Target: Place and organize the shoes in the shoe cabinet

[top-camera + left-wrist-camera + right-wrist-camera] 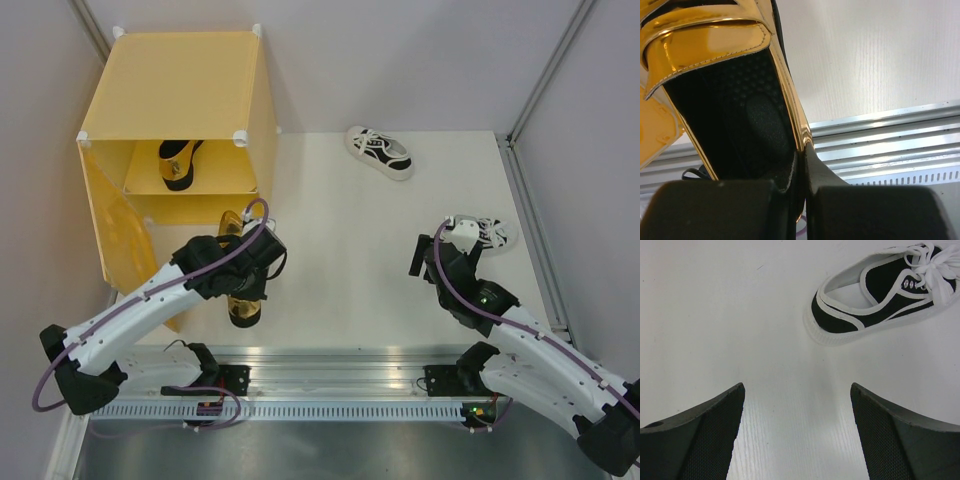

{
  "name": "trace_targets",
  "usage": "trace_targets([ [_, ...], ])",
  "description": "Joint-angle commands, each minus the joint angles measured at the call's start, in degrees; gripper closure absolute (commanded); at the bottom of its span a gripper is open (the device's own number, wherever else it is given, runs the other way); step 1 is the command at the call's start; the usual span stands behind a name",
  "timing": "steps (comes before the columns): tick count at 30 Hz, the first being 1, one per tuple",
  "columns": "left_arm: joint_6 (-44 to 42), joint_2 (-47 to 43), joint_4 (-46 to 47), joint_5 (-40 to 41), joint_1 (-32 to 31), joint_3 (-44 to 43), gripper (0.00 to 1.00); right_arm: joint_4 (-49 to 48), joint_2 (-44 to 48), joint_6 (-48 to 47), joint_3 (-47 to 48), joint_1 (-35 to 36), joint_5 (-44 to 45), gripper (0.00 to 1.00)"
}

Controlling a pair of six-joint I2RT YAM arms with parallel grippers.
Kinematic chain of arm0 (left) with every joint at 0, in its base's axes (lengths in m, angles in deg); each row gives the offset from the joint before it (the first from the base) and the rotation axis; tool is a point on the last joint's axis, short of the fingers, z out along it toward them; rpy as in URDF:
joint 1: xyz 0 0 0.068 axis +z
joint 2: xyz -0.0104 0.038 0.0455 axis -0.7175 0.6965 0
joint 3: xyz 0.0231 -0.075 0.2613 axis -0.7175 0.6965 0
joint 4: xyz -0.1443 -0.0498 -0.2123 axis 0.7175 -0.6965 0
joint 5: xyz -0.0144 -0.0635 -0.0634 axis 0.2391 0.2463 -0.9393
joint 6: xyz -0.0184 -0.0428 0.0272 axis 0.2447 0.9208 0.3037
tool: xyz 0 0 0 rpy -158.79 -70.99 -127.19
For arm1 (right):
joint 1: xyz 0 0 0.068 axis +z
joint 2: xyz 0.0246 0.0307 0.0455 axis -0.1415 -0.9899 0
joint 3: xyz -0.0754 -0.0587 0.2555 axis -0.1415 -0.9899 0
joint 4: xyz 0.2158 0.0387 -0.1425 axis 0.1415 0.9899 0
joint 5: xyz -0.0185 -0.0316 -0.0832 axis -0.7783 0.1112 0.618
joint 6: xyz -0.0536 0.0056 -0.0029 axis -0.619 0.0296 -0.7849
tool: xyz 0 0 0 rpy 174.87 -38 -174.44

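My left fingers [801, 170] pinch the side of a gold loafer [715, 45] to carry it to the shoe cabinet [170, 85], where its twin [178, 163] sits. My right fingers [797, 390] are spread wide above the counter [715, 300], near a white sneaker [875, 295], ready to grab.

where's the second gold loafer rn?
Top view, left side: the second gold loafer is clamped by its side wall in the left gripper, just in front of the shoe cabinet, whose shelf holds the other loafer.

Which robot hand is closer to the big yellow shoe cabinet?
Left. The left gripper, shut on a gold loafer, is just in front of the shoe cabinet; the open right gripper is off to its right, near a sneaker.
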Motion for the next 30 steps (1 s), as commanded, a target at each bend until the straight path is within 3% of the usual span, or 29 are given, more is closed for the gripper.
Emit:
trace_targets([
  [1,1.8,-2.7,-0.2,6.5,0.2,-5.7,0.98,-1.1,0.6,-0.2,0.1,-0.1,0.0,0.10],
  [5,0.3,-2.8,-0.4,10.7,0.3,-7.8,0.98,-1.3,1.2,0.0,-0.4,-0.1,0.0,0.10],
  [10,-9.5,-3.1,6.5,13.6,4.3,-10.6,0.98,-1.3,0.8,-0.3,0.1,-0.1,-0.1,0.10],
  [17,-31.4,-2.8,24.0,0.5,19.7,-9.7,0.98,-0.4,2.8,-0.3,-0.3,-0.1,0.1,0.10],
  [25,-43.2,2.6,30.6,-13.6,32.9,-10.4,0.98,0.0,4.4,-0.4,-0.6,-0.1,-0.2,0.10],
  [30,-46.6,4.7,34.1,-13.4,37.6,-10.0,0.98,-0.1,4.4,-0.5,-0.6,-0.1,-0.5,0.10],
])
